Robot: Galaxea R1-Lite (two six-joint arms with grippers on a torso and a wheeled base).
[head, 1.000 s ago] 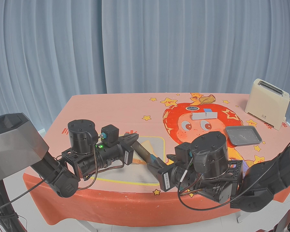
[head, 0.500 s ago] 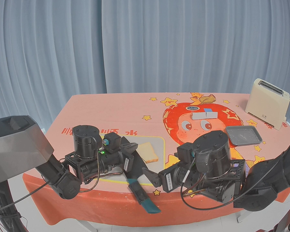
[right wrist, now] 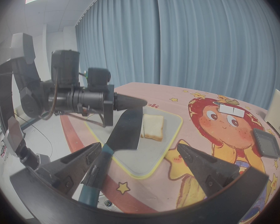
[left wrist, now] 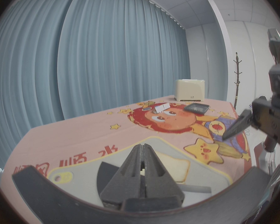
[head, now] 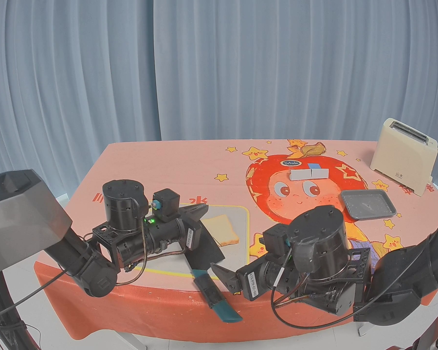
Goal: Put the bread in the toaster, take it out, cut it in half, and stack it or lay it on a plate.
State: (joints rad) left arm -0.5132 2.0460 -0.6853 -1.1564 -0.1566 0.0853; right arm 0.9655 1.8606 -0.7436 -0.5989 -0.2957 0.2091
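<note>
Smooth printed cloth (head: 180, 166) covered the tabletop (head: 131, 171) under a matt grey, plastic-looking cutting board (head: 236, 256), on which lay porous, brown-crusted bread (head: 221, 229), a knife (head: 207, 251) across the board's edge had a dull dark blade and smooth teal plastic handle, and well apart from the board stood a satin cream plastic toaster (head: 404, 159).

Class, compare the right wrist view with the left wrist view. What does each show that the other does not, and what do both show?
Right wrist view adds: the knife handle, teal at its end, jutting past the near edge of the table, and both fingers of the open right gripper.
Left wrist view adds: a coat stand by the white wall and the whole front of the toaster.
Shared: the bread slice lying on the cutting board, the grey tray, and the shut left gripper.
</note>
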